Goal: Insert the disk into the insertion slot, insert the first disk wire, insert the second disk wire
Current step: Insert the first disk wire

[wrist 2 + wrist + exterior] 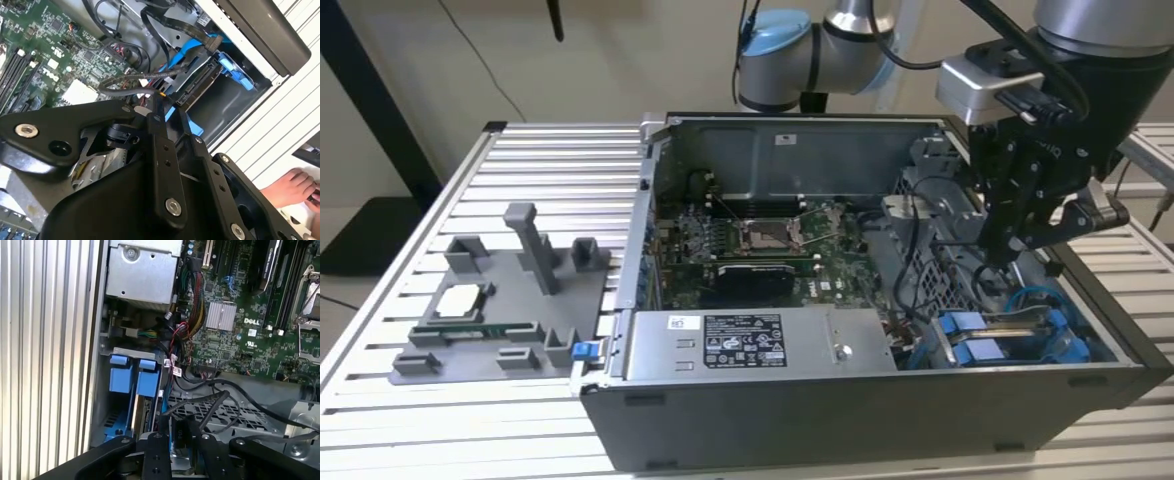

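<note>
Black robot claw (995, 254) hangs just above the grey metal drive bay with blue plastic rails (981, 350). Honestly can't tell if it's open, closed or gripping anything.

At the exterior view's right, we cannot make out the lower end of the claw (1007, 250) against black cables (917, 262). We see just a thin edge of the disk (145, 414) between blue tabs (121, 379). In the second wrist view, the frame's edge cuts off a hand (292, 187).

green motherboard (761, 240) in open case (827, 425) | labelled power-supply box (747, 342) | grey fixture (507, 300) on slatted table (454, 430)
</note>
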`<move>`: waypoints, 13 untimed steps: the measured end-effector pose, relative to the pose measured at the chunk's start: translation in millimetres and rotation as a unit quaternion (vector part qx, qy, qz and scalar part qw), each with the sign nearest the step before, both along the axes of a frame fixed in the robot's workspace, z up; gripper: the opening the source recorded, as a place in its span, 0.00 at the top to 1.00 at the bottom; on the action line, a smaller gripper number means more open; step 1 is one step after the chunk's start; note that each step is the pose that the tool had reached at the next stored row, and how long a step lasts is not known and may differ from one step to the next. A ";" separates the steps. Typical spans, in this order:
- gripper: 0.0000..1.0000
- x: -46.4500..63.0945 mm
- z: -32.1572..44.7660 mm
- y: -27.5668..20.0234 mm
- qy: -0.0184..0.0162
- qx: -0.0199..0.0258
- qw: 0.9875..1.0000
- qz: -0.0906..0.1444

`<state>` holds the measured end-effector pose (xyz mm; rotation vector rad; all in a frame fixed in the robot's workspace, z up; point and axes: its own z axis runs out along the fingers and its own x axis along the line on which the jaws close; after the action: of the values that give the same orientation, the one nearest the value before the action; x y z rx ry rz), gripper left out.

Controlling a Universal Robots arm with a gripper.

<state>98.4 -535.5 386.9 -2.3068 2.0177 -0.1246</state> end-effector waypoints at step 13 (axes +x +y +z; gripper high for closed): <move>1.00 0.0 0.0 0.0 0.000 0.000 1.000 0.003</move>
<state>98.4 -535.5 386.9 -2.3121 2.0103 -0.1252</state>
